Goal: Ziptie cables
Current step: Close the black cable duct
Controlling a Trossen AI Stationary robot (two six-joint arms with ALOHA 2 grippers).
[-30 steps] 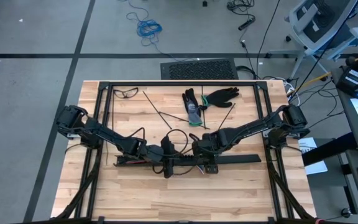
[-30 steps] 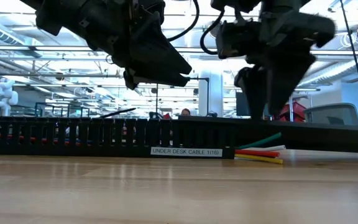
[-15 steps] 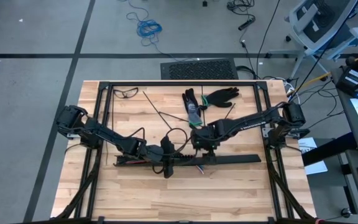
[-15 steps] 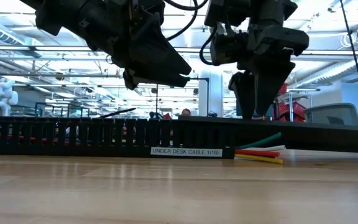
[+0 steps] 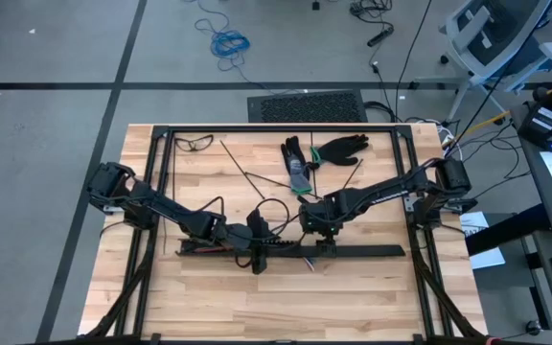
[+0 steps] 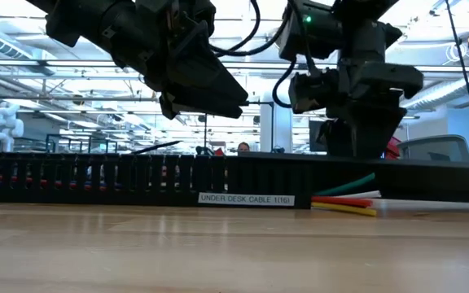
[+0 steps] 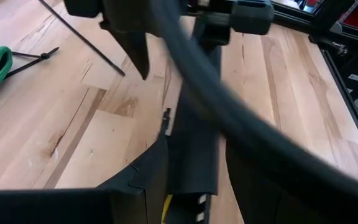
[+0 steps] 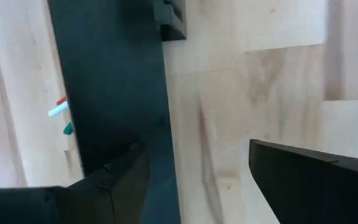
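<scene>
The cables lie inside a long black slotted rail (image 5: 372, 250) near the table's middle. Their coloured ends (image 6: 344, 198) stick out of its right part (image 8: 59, 109). Thin dark zipties (image 5: 242, 172) lie flat on the wood beyond the rail. My left gripper (image 6: 206, 102) hangs open above the rail's middle, which shows between its fingers in the left wrist view (image 7: 191, 149). My right gripper (image 5: 324, 241) points steeply down at the rail's far side, open (image 8: 194, 155), its lower end hidden behind the rail in the low view. My right gripper has one finger (image 8: 117, 180) over the rail's far edge (image 8: 166, 124) and the other over bare wood. Whether it touches the rail I cannot tell.
Black gloves with a green cuff (image 5: 326, 150) and a pair of glasses (image 5: 192, 142) lie near the far edge. A thick black cable loop (image 7: 229, 118) crosses in front of my left wrist. A black frame (image 5: 257, 127) borders the table; bare wood lies near the front edge.
My right gripper has pulled back from over the rail toward the far edge and the left. It has then come back to the right and sunk behind the rail's far side, open all the while.
</scene>
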